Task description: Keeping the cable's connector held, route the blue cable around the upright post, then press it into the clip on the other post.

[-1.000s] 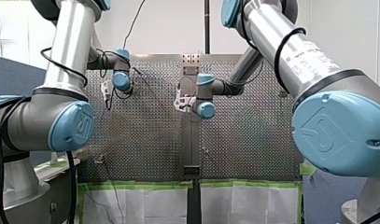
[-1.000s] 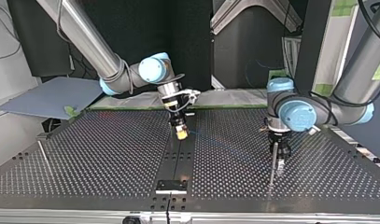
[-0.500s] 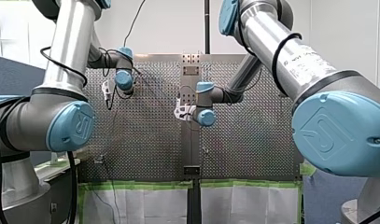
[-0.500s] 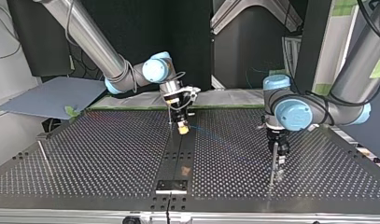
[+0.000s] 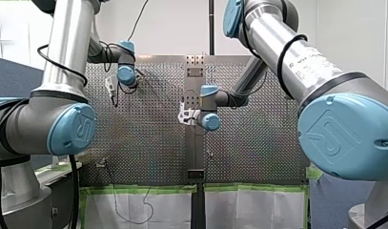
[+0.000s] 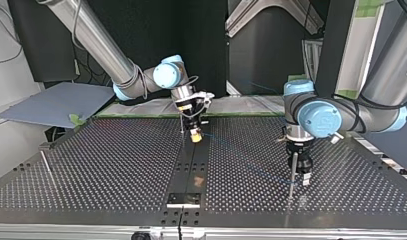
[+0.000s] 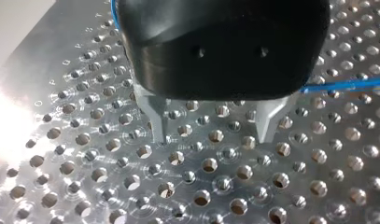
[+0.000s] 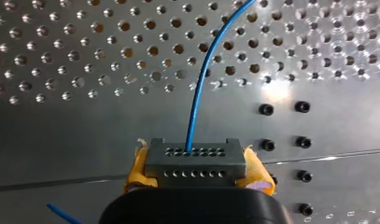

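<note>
Since the earlier frame, my left gripper edges rightward by the upright post, lower right of top view; fingers apart, empty. My right gripper clamps the connector, blue cable leading ahead. Routing looks unfinished; clipping remains.

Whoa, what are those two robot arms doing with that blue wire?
My right tool is pinching the grey plug on the end of the blue wire. My left tool is open, holding nothing, low over the holey table beside a thin upright post. The wire runs past it.
</note>
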You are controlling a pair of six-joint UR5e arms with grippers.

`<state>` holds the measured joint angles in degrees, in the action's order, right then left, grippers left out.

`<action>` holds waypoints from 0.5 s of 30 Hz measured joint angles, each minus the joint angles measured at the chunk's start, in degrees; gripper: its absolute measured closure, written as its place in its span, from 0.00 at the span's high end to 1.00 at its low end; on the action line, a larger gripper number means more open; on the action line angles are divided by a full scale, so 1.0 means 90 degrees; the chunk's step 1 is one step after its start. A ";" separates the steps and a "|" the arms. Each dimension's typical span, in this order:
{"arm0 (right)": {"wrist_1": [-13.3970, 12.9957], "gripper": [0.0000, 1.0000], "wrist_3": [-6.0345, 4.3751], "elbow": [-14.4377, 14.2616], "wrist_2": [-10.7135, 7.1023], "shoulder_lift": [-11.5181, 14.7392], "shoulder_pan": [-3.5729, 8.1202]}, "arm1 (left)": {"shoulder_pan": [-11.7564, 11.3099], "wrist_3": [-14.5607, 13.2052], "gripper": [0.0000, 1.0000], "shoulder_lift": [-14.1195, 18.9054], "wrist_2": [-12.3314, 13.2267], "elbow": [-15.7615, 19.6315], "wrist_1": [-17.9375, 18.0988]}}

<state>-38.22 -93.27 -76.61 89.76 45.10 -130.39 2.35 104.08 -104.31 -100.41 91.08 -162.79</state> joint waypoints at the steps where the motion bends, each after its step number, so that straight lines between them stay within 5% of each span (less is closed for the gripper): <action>1: 0.0011 0.00 0.0000 0.0000 0.0012 -0.0004 0.0000 | -0.0001 0.0035 1.00 -0.0004 -0.0006 0.0009 0.0004; 15: 0.0089 0.00 0.0078 -0.0017 0.0239 -0.0383 -0.0092 | -0.0003 -0.0019 1.00 -0.0404 -0.0341 0.0043 -0.0028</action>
<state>-37.42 -92.57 -76.76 91.91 41.65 -131.22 2.32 103.91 -107.94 -103.48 91.46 -163.05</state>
